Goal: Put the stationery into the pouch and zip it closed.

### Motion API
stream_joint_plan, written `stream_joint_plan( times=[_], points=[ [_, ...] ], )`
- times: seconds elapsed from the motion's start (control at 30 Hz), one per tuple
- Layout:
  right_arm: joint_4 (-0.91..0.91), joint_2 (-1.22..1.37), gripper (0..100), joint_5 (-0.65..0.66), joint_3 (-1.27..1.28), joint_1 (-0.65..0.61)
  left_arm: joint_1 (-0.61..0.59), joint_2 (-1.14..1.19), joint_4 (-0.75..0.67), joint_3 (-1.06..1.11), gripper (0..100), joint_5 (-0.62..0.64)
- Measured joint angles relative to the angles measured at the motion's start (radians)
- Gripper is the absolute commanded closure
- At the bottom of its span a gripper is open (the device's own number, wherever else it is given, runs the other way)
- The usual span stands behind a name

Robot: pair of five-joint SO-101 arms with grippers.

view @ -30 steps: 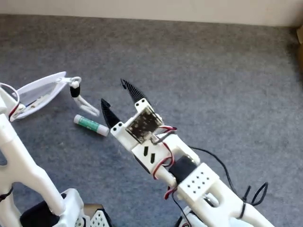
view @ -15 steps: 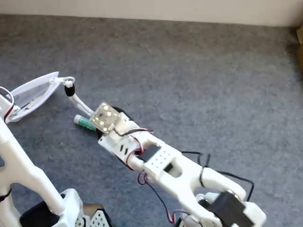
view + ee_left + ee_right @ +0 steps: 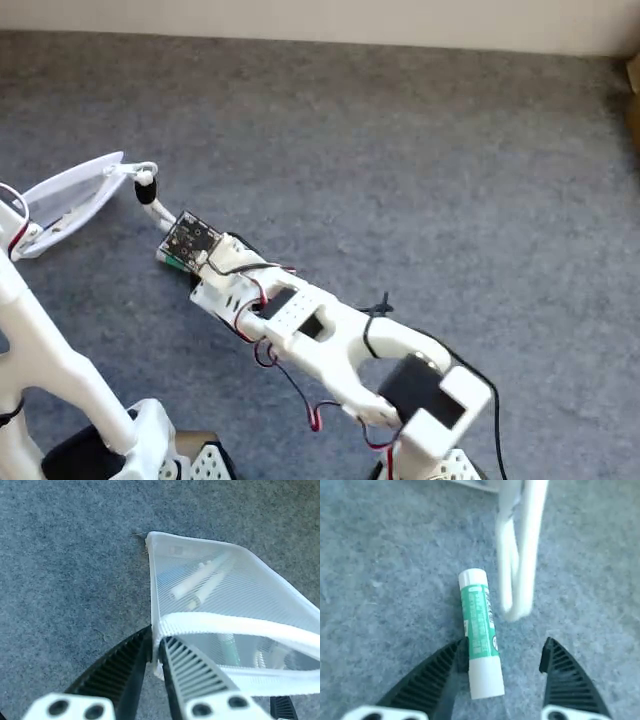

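Left gripper (image 3: 155,641) clamps the white mesh pouch (image 3: 235,575) already holding white pens (image 3: 199,584); right gripper (image 3: 504,648), open and empty, straddles the green-and-white glue stick (image 3: 480,630); packing it and zipping remain

The left arm (image 3: 45,350) and right arm (image 3: 330,340) are white printed plastic. The right arm carries a bare dark camera board (image 3: 190,238) with thin red and black cables (image 3: 262,300) (some hang loose). The left tool (image 3: 155,647) and the right tool (image 3: 502,647) have black ribbed fingers (image 3: 432,672) on white screw-holed mounts (image 3: 75,707).

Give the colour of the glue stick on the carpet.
The glue stick has a green label with white ends, clearest in the right wrist view.
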Motion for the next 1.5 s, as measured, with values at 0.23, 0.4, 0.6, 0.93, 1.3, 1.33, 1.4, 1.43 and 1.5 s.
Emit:
stream_joint_plan(
  times=[0.23, 0.4, 0.6, 0.93, 1.3, 1.33, 1.4, 1.43, 1.5],
  points=[
    [0.000, 0.064, 77.5, 0.000, -0.014, 0.000, 0.000, 0.000, 0.000, 0.000, 99, 0.000],
    [0.000, 0.098, 78.6, 0.000, -0.014, 0.000, 0.000, 0.000, 0.000, 0.000, 99, 0.000],
    [0.000, 0.109, 94.0, 0.000, -0.014, 0.000, 0.000, 0.000, 0.000, 0.000, 99, 0.000],
    [0.035, 0.109, 97.8, 0.100, -0.023, 0.025, 0.000, -0.003, -0.025, 0.034, 99, 0.000],
    [0.516, -0.166, 97.8, 0.110, -0.054, 0.064, 0.000, -0.003, -0.025, 0.035, 99, 0.000],
    [0.557, -0.210, 97.8, 0.112, -0.041, 0.071, 0.000, -0.003, -0.026, 0.035, 99, 0.000],
    [0.628, -0.295, 97.8, 0.112, -0.006, 0.087, 0.000, -0.003, -0.028, 0.035, 99, 0.000],
    [0.658, -0.333, 97.8, 0.112, 0.015, 0.097, 0.000, -0.003, -0.028, 0.035, 99, 0.000],
    [0.713, -0.408, 97.5, 0.112, 0.064, 0.115, 0.000, -0.003, -0.028, 0.035, 99, 0.000]
  ],
)
